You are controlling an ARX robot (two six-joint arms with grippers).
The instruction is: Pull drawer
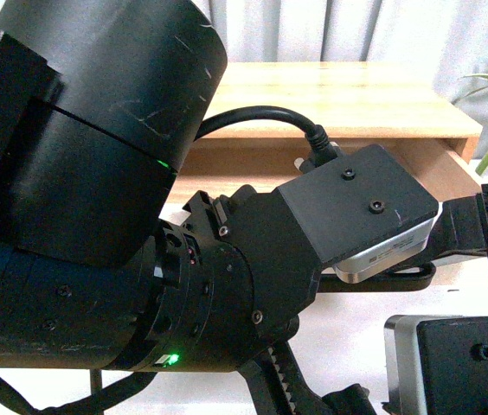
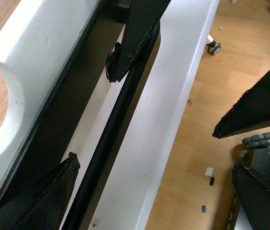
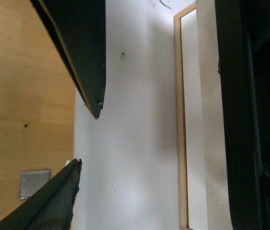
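In the left wrist view the drawer (image 2: 44,52) shows its white front with a half-round notch in the rim. Its long black bar handle (image 2: 107,143) runs slantwise across the picture. My left gripper (image 2: 92,116) stands open at the handle. One finger (image 2: 137,33) lies over the bar's far stretch and the other (image 2: 49,196) is well away from the bar, over the wood floor. My right gripper (image 3: 87,138) is open over a white panel (image 3: 135,158) edged with a light wood strip (image 3: 177,120), with the black handle between its fingers. I cannot tell whether that panel belongs to the drawer.
The left arm (image 1: 97,173) fills most of the front view; behind it stands a light wood drawer cabinet (image 1: 348,95). The right arm's wrist (image 1: 465,363) shows at lower right. Wood floor (image 2: 207,96) lies beside the white fronts. A chair caster (image 2: 214,46) and a metal floor plate (image 3: 34,184) are on it.
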